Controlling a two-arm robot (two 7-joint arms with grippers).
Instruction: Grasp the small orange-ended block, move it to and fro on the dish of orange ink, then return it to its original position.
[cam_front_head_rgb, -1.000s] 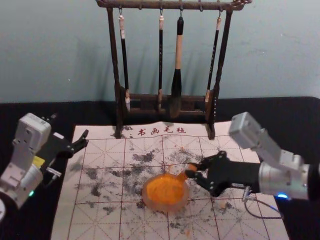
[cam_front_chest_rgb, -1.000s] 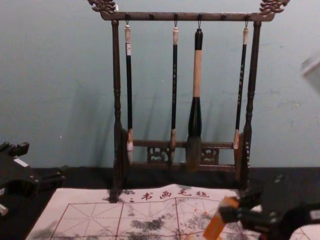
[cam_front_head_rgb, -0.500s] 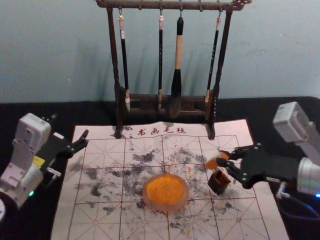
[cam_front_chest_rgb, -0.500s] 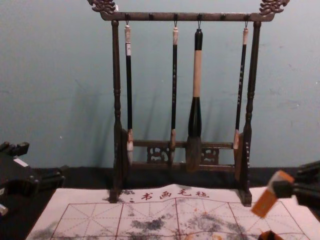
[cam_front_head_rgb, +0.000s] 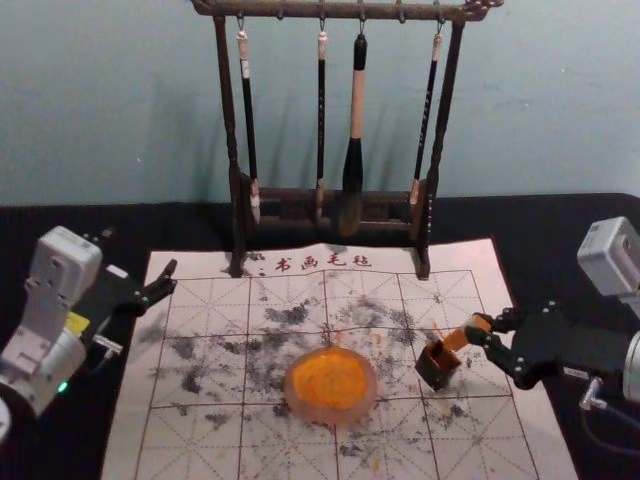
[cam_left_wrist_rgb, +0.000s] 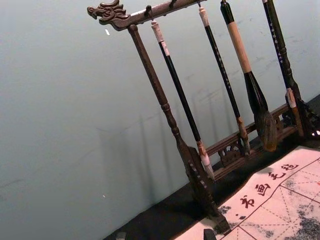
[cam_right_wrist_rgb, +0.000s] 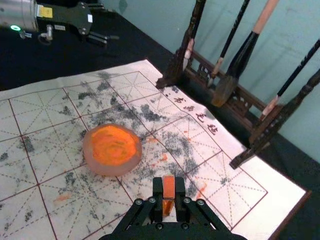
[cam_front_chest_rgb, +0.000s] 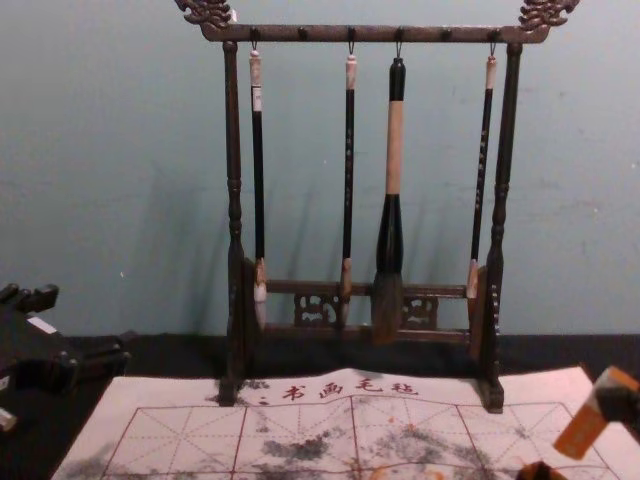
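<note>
- Right gripper (cam_front_head_rgb: 487, 337): clenched on the orange-ended block (cam_front_head_rgb: 463, 334), right of the dish (cam_front_head_rgb: 370, 397) of orange ink.
- Block: tilted, lower end at the mouth of the small dark box (cam_front_head_rgb: 436, 369); contact cannot be determined.
- Dish: rests on the marked mat (cam_front_head_rgb: 205, 440).
- Left gripper (cam_front_head_rgb: 140, 256): parked at the mat's left edge, fingers spread, grasping nothing.

Saw a dark wooden rack (cam_front_chest_rgb: 320, 34) standing upright at the far edge of a pale, gridded mat (cam_front_head_rgb: 475, 430). Counted four brushes (cam_front_chest_rgb: 258, 180) hanging tips down from its top bar, including a much thicker one (cam_front_chest_rgb: 395, 150). Noticed red characters (cam_front_chest_rgb: 330, 390) along the mat's far side, dark smudges (cam_front_head_rgb: 288, 315) over the grid, black tabletop (cam_front_head_rgb: 570, 220) around, and a blue-green wall (cam_front_head_rgb: 100, 100) behind.
</note>
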